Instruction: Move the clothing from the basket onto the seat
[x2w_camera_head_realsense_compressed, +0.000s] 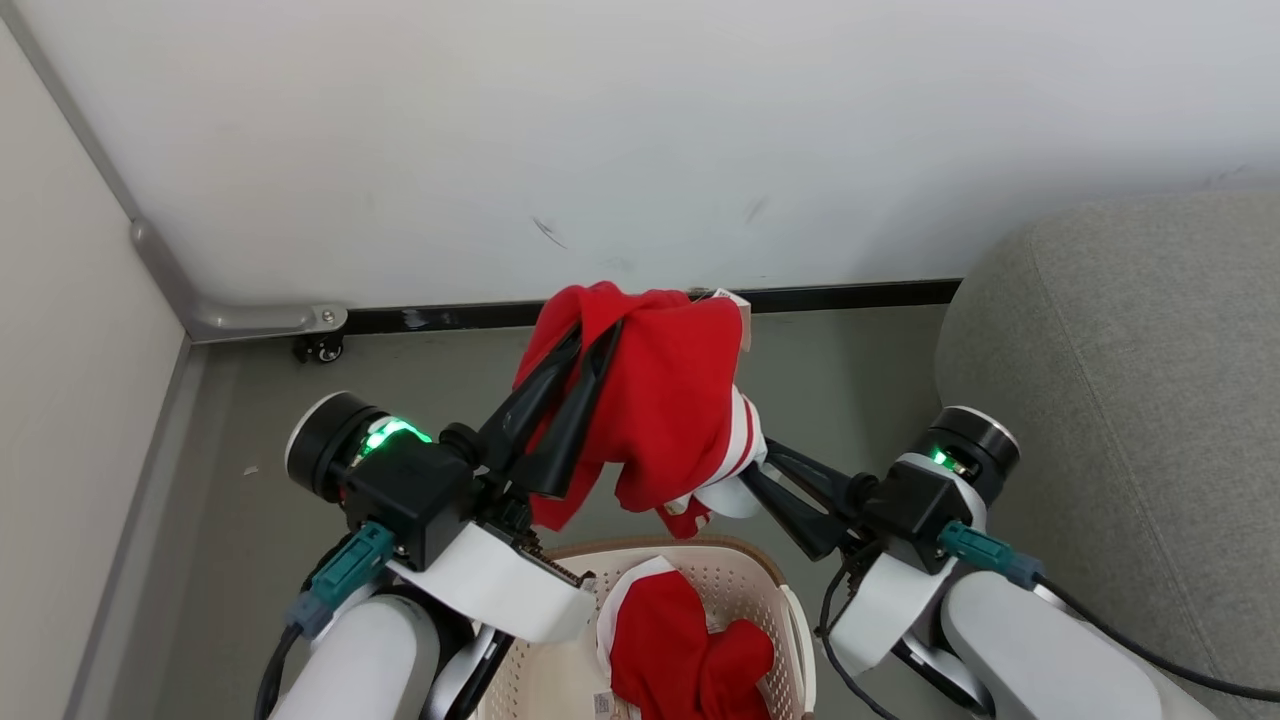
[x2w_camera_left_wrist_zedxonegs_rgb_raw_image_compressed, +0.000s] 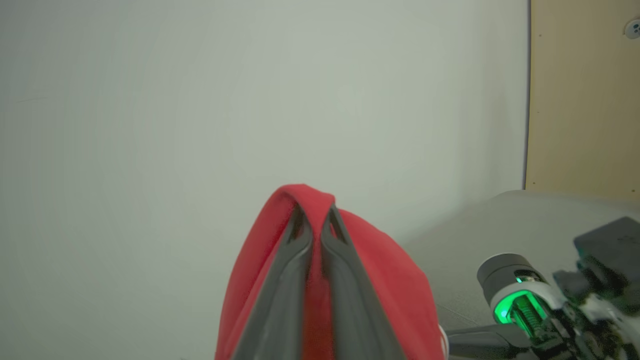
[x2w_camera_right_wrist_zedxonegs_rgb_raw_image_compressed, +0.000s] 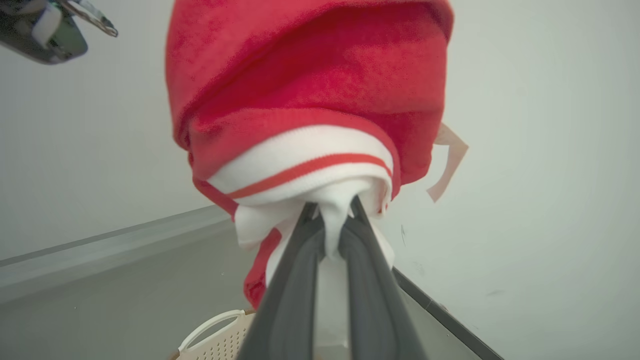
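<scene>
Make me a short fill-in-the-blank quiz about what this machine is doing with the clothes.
The left claw and right claw both pinch the lifted garment, which is mostly ___ in colour.
A second garment lies inside the ___.
The grey seat is on the robot's ___ side.
Missing words: red; basket; right.

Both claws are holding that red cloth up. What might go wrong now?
1. The right gripper pinches only white trim of the garment; it might slip free.
2. The garment's low end hangs near the basket rim and could snag on the swing to the seat.
</scene>
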